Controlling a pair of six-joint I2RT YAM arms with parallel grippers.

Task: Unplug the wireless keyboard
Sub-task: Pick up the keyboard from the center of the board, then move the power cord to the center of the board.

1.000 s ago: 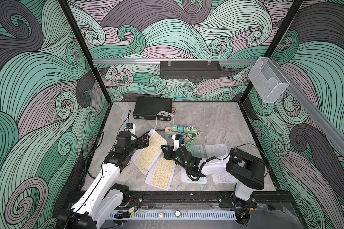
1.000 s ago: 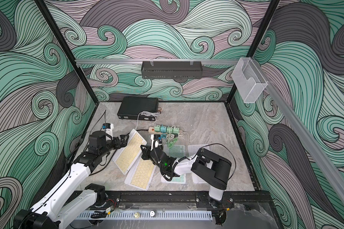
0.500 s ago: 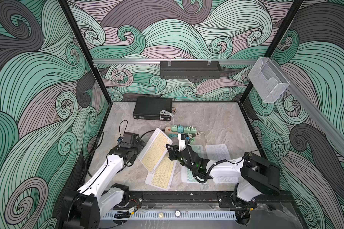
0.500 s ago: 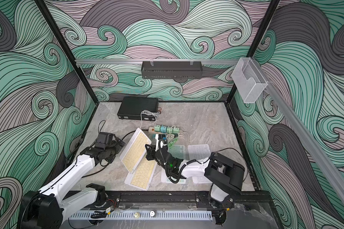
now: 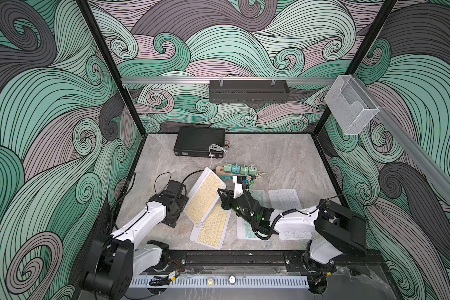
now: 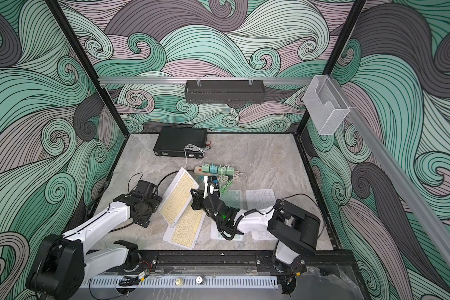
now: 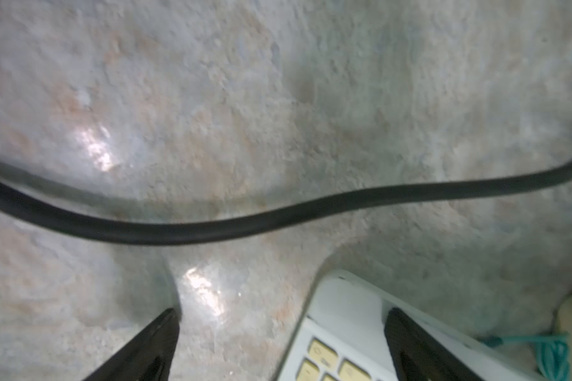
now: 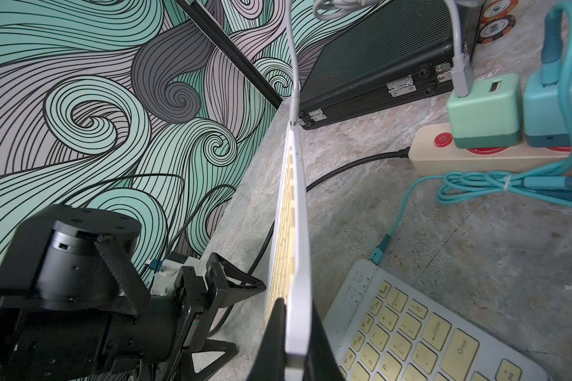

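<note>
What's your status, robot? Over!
Left gripper open, empty. Right gripper shut on yellow keyboard, tilted up. White cable plugged into its corner. Black cord lies nearby.

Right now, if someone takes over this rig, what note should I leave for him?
The fingers of the right gripper are shut on an edge of the yellow keyboard, which is tilted up off the table. The left gripper is open and empty, low beside that keyboard. The white cable runs from the green charger into the keyboard's far corner. Done: keyboard lifted. Left: pull the white plug out.
</note>
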